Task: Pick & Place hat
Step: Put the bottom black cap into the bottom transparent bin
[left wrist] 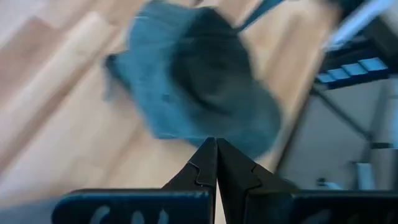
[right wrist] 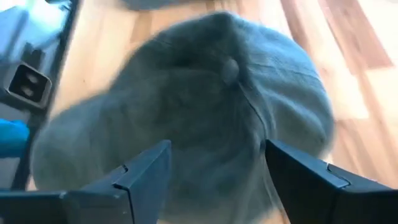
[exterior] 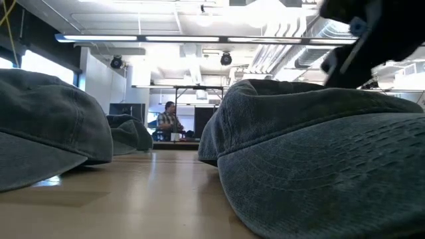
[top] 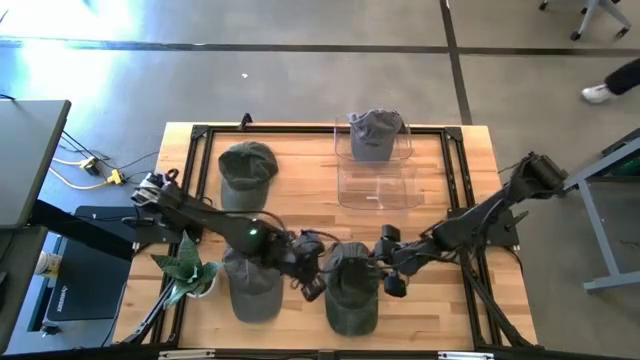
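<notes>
Hovering at the lower middle of the high view, the right gripper (top: 388,262) is closing its fingers (right wrist: 140,171) beside the hat (top: 352,288) lying at the bottom centre of the tabletop (top: 455,305). The left gripper (top: 312,270), fingers pressed together, is sitting just left of that same hat. Another hat (top: 252,283) is lying at lower left, a third (top: 247,172) at upper left, and a fourth (top: 374,133) is resting in the clear bin (top: 375,185) at upper centre.
</notes>
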Robot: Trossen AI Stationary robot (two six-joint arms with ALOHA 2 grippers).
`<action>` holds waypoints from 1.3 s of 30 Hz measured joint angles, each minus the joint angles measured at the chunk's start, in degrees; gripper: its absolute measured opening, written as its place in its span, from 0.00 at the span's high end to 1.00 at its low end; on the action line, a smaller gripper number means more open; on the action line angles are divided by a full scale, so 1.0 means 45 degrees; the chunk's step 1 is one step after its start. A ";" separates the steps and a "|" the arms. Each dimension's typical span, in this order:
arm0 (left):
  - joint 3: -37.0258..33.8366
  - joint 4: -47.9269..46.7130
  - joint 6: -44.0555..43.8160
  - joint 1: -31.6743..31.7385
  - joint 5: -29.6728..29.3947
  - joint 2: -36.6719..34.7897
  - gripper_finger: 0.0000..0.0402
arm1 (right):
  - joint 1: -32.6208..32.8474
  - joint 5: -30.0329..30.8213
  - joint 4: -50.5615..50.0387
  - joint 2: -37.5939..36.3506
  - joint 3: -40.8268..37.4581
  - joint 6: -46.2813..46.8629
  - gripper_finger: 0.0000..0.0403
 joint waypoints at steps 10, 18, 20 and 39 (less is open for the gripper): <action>-0.0285 -0.0556 -0.0061 -0.0090 -0.1334 0.0019 1.00 | -0.1854 -0.2914 0.0977 0.1283 -0.0007 0.0168 0.72; -0.0566 0.2754 0.4272 0.0581 -0.1495 0.0051 0.92 | -0.2249 -0.6181 0.1084 -0.1156 0.0028 0.0604 0.93; -0.0566 0.3997 0.5766 0.0635 -0.1164 0.0047 0.86 | -0.2240 -0.6556 0.1085 -0.1927 0.0028 0.0641 0.92; -0.0598 0.6941 0.9234 0.1707 -0.0058 0.1874 0.27 | -0.2254 -0.6080 0.0770 -0.4004 0.0024 0.1203 0.97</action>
